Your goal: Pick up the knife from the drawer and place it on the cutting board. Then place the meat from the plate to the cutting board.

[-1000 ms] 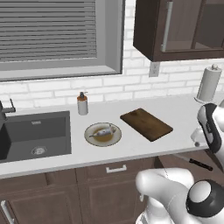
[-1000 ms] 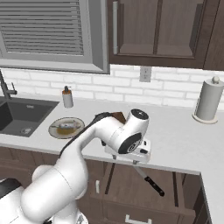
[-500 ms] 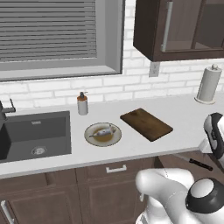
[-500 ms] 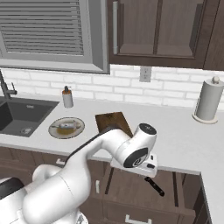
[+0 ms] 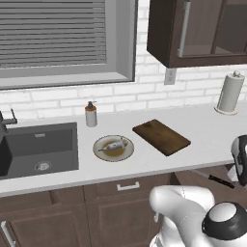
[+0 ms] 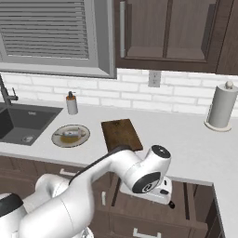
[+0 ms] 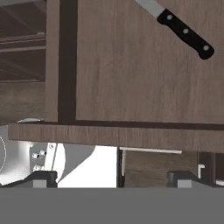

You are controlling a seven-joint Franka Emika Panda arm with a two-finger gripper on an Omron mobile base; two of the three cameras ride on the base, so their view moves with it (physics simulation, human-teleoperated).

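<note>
No writing or label can be read anywhere. The arm bends low, and the gripper (image 7: 113, 175) looks down into the open drawer (image 7: 131, 65) with its jaws spread apart and empty. The knife (image 7: 181, 28) lies flat on the drawer floor, well apart from the fingertips.

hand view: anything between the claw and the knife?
No. In the hand view, bare wooden floor of the drawer lies between the claw and the knife, plus the drawer's front wall nearest the claw.
</note>
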